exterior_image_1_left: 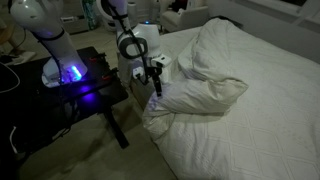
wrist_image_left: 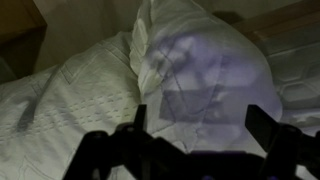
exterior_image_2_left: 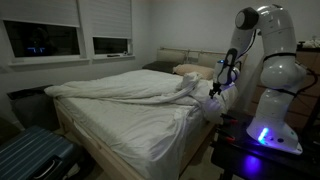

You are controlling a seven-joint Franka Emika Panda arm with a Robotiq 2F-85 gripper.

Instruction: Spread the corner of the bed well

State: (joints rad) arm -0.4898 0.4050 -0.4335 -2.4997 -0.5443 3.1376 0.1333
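W/ gripper (wrist_image_left: 200, 112) jaws apart & empty, bunched duvet corner (wrist_image_left: 195, 55) lies dead ahead, just past it, nr bed (exterior_image_1_left: 270, 110) edge.

A ribbed suitcase (exterior_image_2_left: 30, 160) stands below the dark window (exterior_image_2_left: 42, 40).

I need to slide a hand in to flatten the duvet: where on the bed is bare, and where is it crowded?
Bare: the flat stretch of the bed beyond the heaped duvet. Crowded: the corner, bunched up right beside the gripper.
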